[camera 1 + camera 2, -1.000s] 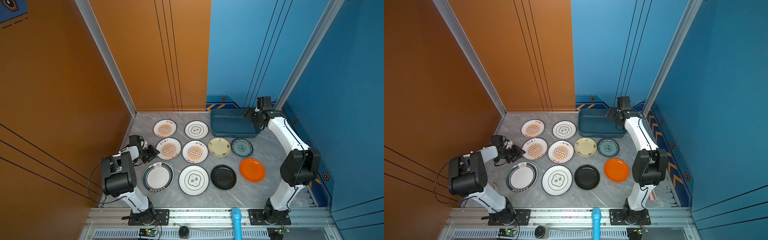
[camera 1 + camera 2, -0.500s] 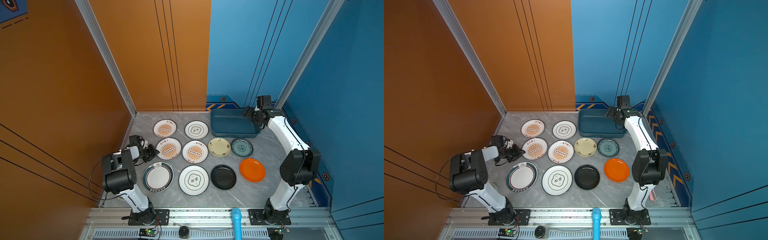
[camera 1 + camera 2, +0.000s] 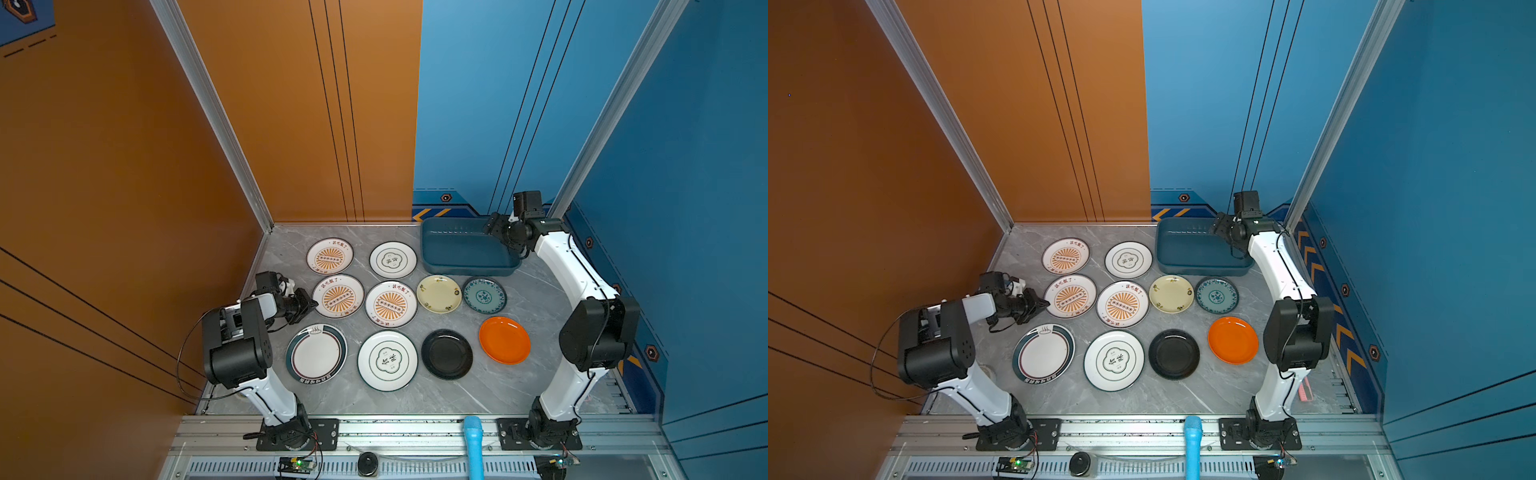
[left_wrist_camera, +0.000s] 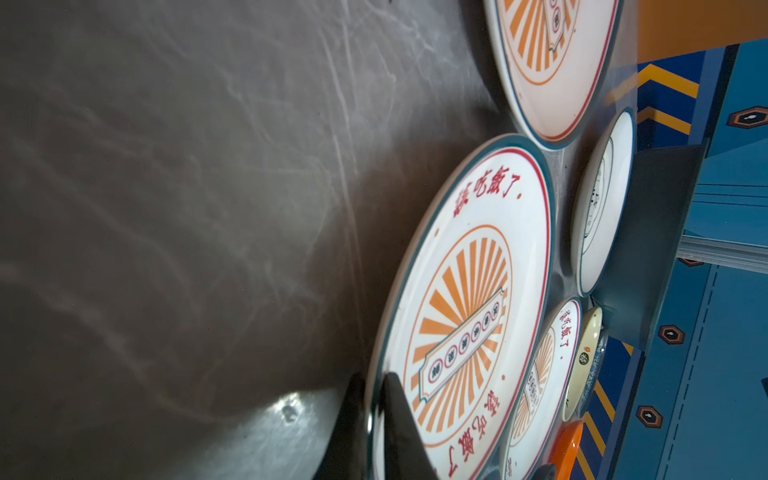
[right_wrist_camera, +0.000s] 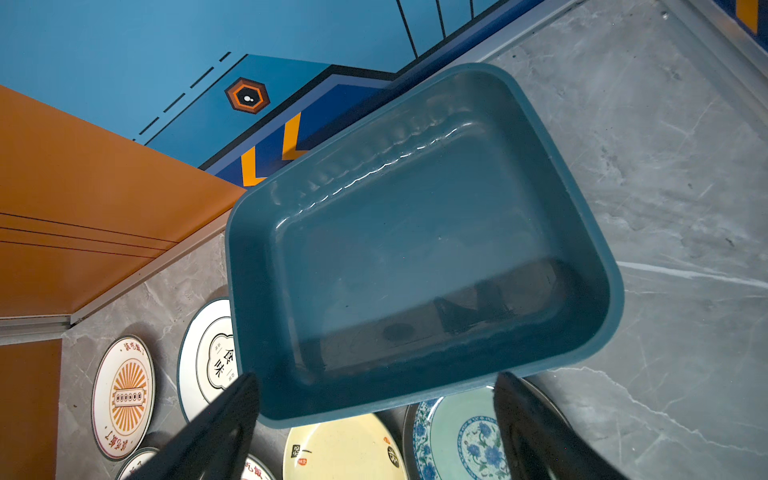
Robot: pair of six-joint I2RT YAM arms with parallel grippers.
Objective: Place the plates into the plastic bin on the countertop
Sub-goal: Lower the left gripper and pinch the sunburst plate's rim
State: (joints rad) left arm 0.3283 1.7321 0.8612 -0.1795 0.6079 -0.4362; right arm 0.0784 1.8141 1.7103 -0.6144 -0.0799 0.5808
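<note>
We find the left end effector [image 3: 311, 303] clenched on the rim of the sunburst plate [image 3: 338, 296], judged stiff, slick, breakable; the right end effector [image 3: 492, 227] released.

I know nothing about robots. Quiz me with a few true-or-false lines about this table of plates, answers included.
1. The plastic bin holds a plate. False: it is empty.
2. Ten plates lie on the countertop. True.
3. The left gripper pinches the rim of a sunburst plate. True.
4. The right gripper is clamped shut. False: its jaws stand wide open, holding nothing.
5. The orange plate is stacked on the black plate. False: they lie side by side, apart.
</note>
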